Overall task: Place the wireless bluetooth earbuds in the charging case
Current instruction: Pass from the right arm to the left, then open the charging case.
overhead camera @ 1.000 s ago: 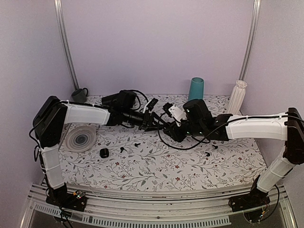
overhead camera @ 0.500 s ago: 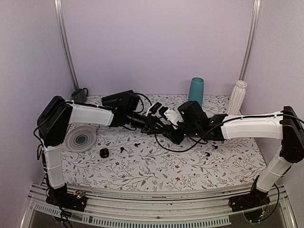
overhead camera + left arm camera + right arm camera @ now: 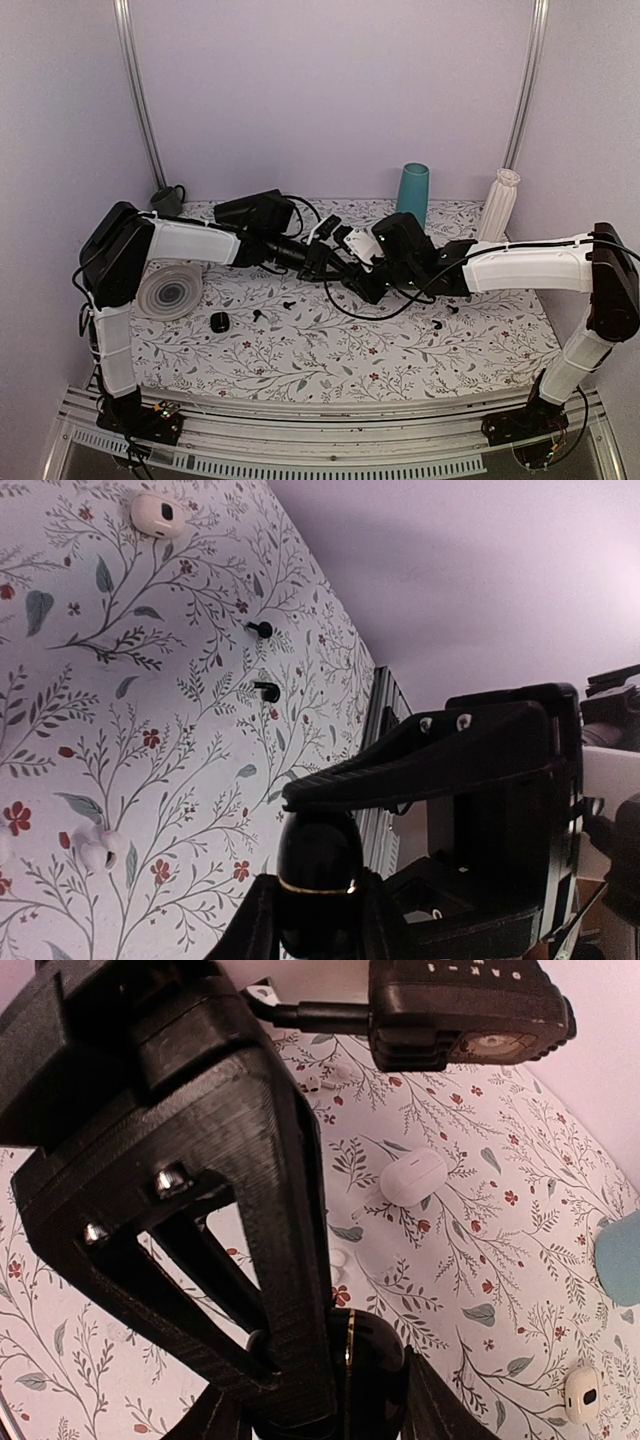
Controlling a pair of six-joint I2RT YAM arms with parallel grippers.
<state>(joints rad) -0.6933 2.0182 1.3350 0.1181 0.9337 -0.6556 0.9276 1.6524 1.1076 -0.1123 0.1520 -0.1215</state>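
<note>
Reaching in from the 7 o'clock corner of the table [image 3: 330,350], the left arm [image 3: 185,240] rises at its base, bends at the elbow and runs level toward 3 o'clock. The right arm [image 3: 520,268] mirrors it from the 5 o'clock corner, stretching level toward 9 o'clock. Their wrists meet over the table's middle.

The left gripper [image 3: 320,920] is clamped tight on the charging case [image 3: 318,855], one finger on each flank. The right gripper [image 3: 325,1410] flanks the same case just as closely and appears to grip it too. The case is black, glossy and rounded, with a thin gold band at its seam. In the left wrist view its long axis runs 12 to 6 o'clock, and the band crosses it.

From the case in the top view, two black earbuds [image 3: 437,324] lie on the table at 4 o'clock. A second black pair [image 3: 288,303] lies at 8 o'clock, well apart from the first. The white earbuds [image 3: 95,852] lie apart from each other at 9 o'clock of the case in the left wrist view. The two black earbuds in that view have their stems pointing toward 9 o'clock.
</note>
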